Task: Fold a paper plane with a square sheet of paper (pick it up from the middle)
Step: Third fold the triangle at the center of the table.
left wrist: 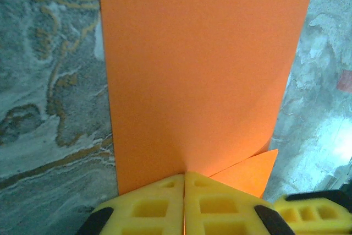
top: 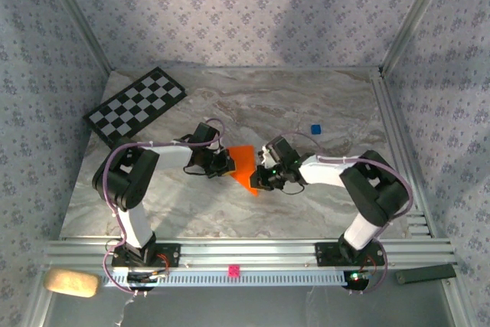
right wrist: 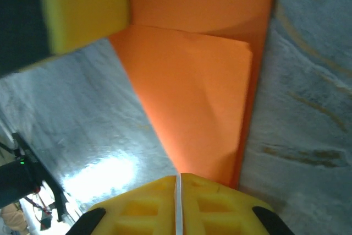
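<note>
So both arms are meeting in the middle of the marble bench (top: 306, 105), each one hanging on to the orange sheet of paper (top: 243, 166) from its own side. The left gripper (top: 227, 163) is pinching the sheet's left edge and the right gripper (top: 262, 176) is pinching the right edge, with the paper sitting between them.

From the left wrist, the left gripper (left wrist: 184, 177) is closed tight on the orange sheet of paper (left wrist: 203, 70), its yellow fingers (left wrist: 214, 207) pressing together with the sheet's edge caught in the seam. The paper is running straight away from the camera as a tall flat panel, and a little triangle of it is poking out at the lower right.

From the right wrist it's the same deal: the right gripper (right wrist: 177, 179) is clamping shut on the sheet (right wrist: 192, 97), which is showing a second folded layer on top. Can't tell if the paper is touching the bench or hanging just above it.

A checkerboard (top: 135, 105) is lying at the back left, and a tiny blue cube (top: 315, 129) is sitting behind the right arm, well apart from the paper.
</note>
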You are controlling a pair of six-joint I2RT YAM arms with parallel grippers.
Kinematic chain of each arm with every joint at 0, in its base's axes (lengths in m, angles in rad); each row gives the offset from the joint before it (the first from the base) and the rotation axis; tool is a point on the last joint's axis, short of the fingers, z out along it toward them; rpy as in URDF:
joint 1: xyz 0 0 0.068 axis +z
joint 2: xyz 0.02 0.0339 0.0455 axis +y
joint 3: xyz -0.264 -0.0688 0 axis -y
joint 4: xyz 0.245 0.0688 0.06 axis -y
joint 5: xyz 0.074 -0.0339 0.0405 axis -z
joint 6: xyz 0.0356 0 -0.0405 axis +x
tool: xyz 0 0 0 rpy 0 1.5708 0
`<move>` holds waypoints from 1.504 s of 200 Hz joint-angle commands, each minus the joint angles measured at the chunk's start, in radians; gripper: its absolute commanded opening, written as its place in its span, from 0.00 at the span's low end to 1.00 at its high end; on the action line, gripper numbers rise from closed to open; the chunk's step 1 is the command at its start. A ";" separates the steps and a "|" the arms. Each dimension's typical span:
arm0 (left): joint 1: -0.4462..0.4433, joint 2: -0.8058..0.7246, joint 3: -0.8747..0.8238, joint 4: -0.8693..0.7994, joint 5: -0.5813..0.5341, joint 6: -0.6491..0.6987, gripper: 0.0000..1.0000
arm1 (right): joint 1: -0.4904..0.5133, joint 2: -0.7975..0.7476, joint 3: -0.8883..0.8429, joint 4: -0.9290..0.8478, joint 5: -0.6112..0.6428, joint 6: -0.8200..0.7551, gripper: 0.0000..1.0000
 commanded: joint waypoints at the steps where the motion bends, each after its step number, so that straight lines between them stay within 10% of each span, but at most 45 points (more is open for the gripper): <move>1: 0.004 0.021 -0.019 -0.062 -0.048 0.017 0.08 | -0.007 0.033 -0.016 -0.011 0.008 0.018 0.10; 81: -0.048 -0.123 0.041 -0.092 -0.187 0.087 0.13 | -0.004 0.046 -0.032 -0.061 0.055 0.016 0.05; 164: -0.098 -0.061 -0.035 0.072 0.039 0.022 0.07 | -0.008 0.031 -0.055 -0.048 0.090 0.045 0.05; 301: 0.014 -0.070 -0.073 -0.006 -0.100 0.138 0.12 | -0.004 0.046 -0.057 -0.057 0.095 0.044 0.04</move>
